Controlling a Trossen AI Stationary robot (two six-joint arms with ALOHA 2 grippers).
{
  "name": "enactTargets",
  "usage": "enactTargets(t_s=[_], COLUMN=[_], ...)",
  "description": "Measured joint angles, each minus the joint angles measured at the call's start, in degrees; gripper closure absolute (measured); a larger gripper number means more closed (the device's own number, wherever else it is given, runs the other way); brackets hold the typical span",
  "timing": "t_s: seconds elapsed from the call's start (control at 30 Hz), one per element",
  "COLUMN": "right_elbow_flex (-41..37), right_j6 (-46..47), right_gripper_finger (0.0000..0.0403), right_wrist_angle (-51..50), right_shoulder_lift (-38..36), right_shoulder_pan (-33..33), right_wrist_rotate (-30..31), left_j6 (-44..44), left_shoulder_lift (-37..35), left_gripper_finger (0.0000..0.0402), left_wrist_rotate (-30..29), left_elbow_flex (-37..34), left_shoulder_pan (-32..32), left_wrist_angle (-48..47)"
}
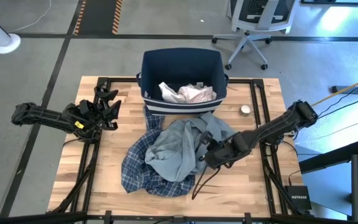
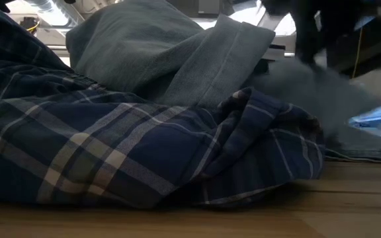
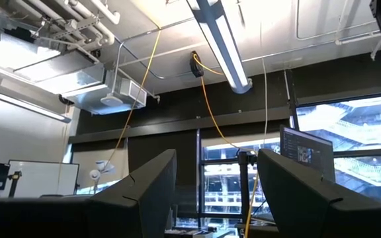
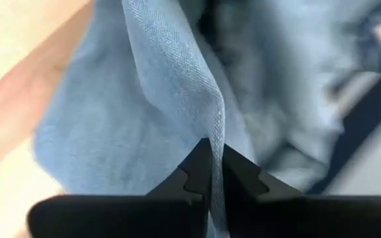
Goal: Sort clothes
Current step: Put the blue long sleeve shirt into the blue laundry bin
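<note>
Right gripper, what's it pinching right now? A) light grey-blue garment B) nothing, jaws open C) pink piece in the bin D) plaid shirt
A: in the right wrist view the right gripper is shut on a raised fold of the light grey-blue garment, which lies on top of the plaid shirt in the high view.

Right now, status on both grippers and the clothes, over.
Right gripper shut on grey-blue garment. Left gripper open, waiting at table's left. Plaid shirt lies underneath; pink pieces in bin.

left hand (image 1: 107, 102) open, raised | right hand (image 4: 215, 173) pinched shut, low
</note>
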Motion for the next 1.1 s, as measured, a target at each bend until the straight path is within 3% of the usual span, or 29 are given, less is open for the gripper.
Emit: enactTargets(t_s=[0.17, 0.53, 0.73, 0.97, 1.1], right_elbow_flex=[11.12, 38.26, 46.72, 45.16, 41.62], right_j6=[0.34, 3.54, 3.32, 7.97, 11.56], right_gripper_finger=[0.0391, 0.0393, 0.0388, 0.038, 0.0351], right_wrist_angle=[-7.94, -18.55, -21.48, -24.25, -23.47], right_shoulder_lift=[-4.36, -12.74, -14.9, -15.52, -14.17], right_shoulder_pan=[0.0, 0.02, 0.02, 0.02, -0.02], right_wrist_rotate=[5.21, 21.94, 28.14, 25.73, 19.17], left_j6=[0.19, 0.17, 0.19, 0.19, 0.06], left_shoulder_lift=[0.02, 0.02, 0.02, 0.01, 0.02], left_gripper_finger=[0.0194, 0.0194, 0.0194, 0.0194, 0.0194], left_wrist_rotate=[-0.02, -0.02, -0.02, -0.02, -0.02], left_elbow_flex=[0.0, 0.0, 0.0, 0.0, -0.02], left_shoulder_pan=[-0.02, -0.01, -0.02, -0.01, -0.01], left_wrist_angle=[-0.02, -0.04, -0.04, -0.04, -0.04])
